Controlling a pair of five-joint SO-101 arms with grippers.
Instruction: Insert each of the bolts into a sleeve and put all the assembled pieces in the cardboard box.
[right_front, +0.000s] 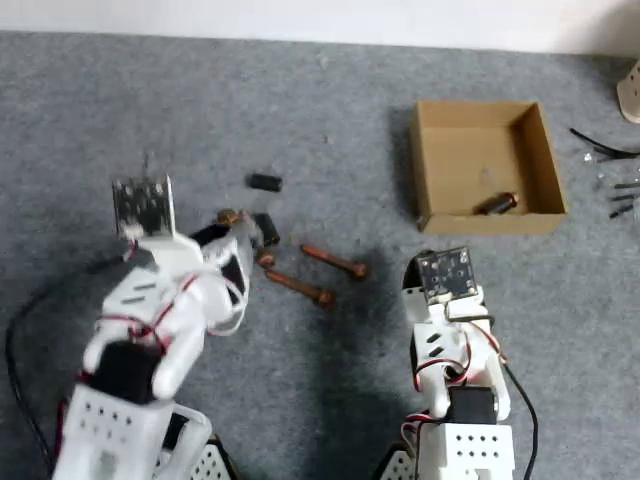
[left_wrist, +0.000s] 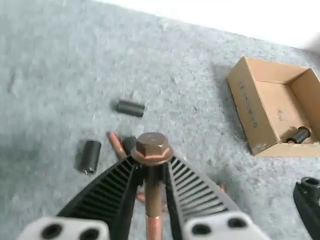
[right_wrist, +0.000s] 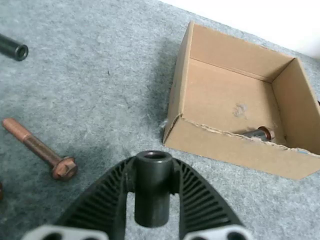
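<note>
Left gripper (left_wrist: 152, 161): the fingers are closed narrowly on one held bolt (left_wrist: 151, 147), which is gripped just under its hex head with the shank running back between them.
Right gripper (right_wrist: 152, 172): the fingers are clamped on one held sleeve (right_wrist: 152, 192), whose open bore is seen at the fingertips.
Bolts: four are counted. Besides the one gripped, two loose bolts (right_front: 335, 263) (right_front: 300, 288) are seen between the two grippers, and a third bolt (left_wrist: 115, 144) is seen just past the left fingertips.
Sleeves: three loose sleeves (left_wrist: 131, 108) (left_wrist: 89, 156) (left_wrist: 129, 144) are seen beyond the left fingertips, the nearest partly hidden by the bolt head.
Cardboard box (right_front: 490, 222): it is placed beyond the right fingertips, and one assembled piece (right_front: 497, 204) is held inside, against the near wall.
Around: grey carpet (right_front: 350, 100) is laid under everything, and dark cables (right_front: 612, 185) are seen past the box.
</note>
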